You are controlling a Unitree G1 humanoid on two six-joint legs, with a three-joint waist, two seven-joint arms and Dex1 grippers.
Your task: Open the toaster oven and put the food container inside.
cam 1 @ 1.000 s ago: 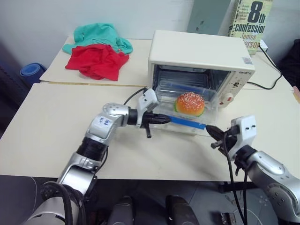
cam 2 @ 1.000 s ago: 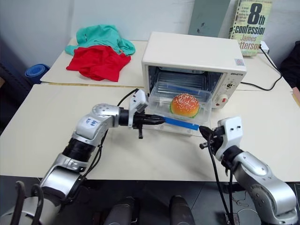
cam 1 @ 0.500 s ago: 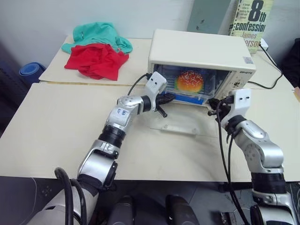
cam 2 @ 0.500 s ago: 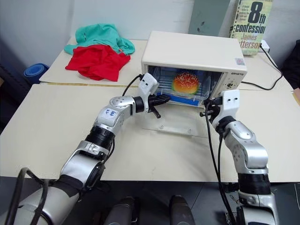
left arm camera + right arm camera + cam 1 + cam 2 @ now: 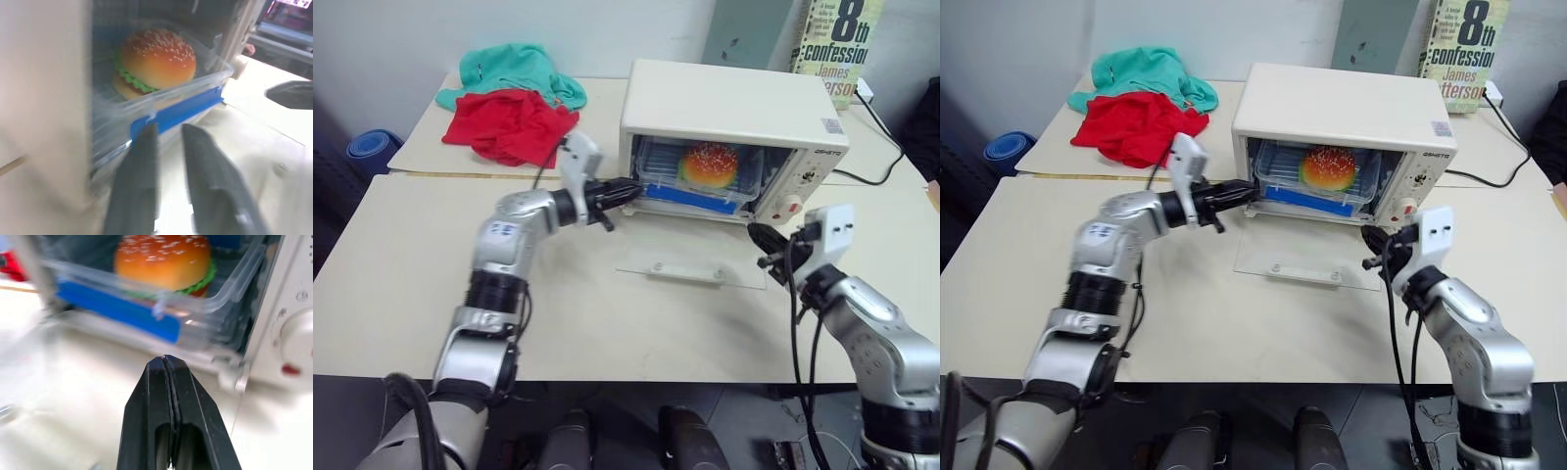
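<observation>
The food container (image 5: 697,176) sits inside the toaster oven (image 5: 734,137), whose door lies flat. At its nine o'clock the left gripper (image 5: 628,189) has fingers slightly apart, empty; at five o'clock the right gripper (image 5: 760,238) is pressed together.

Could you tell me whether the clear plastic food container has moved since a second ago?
Yes. The clear plastic food container went from the lowered glass door into the cream-white toaster oven.

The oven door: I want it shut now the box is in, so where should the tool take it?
Take the bar handle at the free front edge of the glass door, coming from the front, below. The door lies flat, hinged at the toaster oven, and the food container sits inside.
</observation>
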